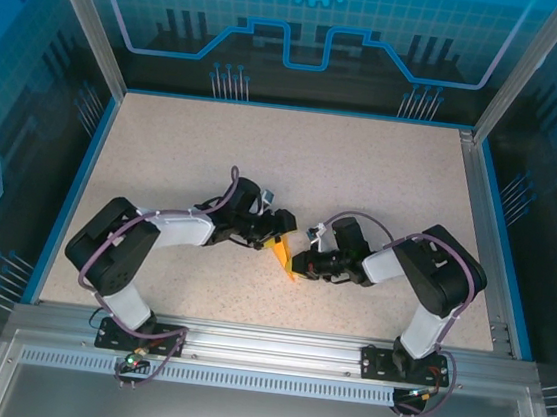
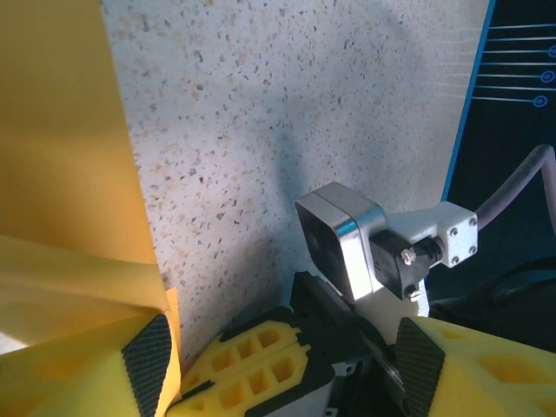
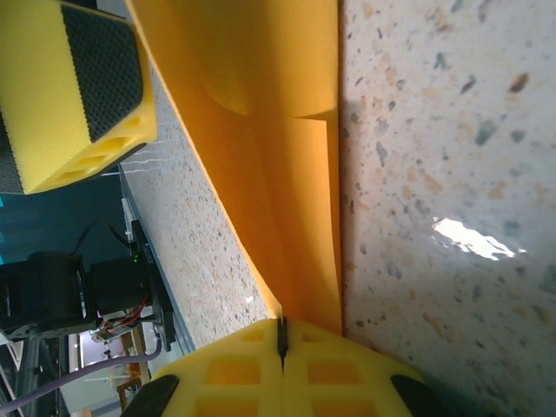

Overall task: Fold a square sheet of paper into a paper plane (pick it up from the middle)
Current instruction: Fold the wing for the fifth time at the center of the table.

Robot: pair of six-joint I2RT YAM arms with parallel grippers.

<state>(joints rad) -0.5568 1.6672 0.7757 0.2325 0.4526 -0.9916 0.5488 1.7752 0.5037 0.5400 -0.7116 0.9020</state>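
The orange-yellow sheet of paper (image 1: pixel 281 257) is folded into a slim pointed dart and stands on edge between the two arms, near the table's front middle. My right gripper (image 3: pixel 281 343) is shut on one end of it, and the folded paper (image 3: pixel 278 148) runs away from the closed jaws over the table. My left gripper (image 2: pixel 284 369) is open, its black pads wide apart. The right gripper's shut yellow fingers (image 2: pixel 252 365) sit lower than those pads. The paper (image 2: pixel 61 174) lies against the left-hand pad (image 2: pixel 148 365). In the top view the left gripper (image 1: pixel 278 233) meets the right gripper (image 1: pixel 298 262) at the paper.
The speckled tabletop (image 1: pixel 294 160) stretches bare behind both arms. A blue rim and metal posts (image 1: pixel 485 162) border it. The right wrist's camera housing (image 2: pixel 343 239) stands close in front of the left gripper. One left finger (image 3: pixel 87 87) hangs beside the paper.
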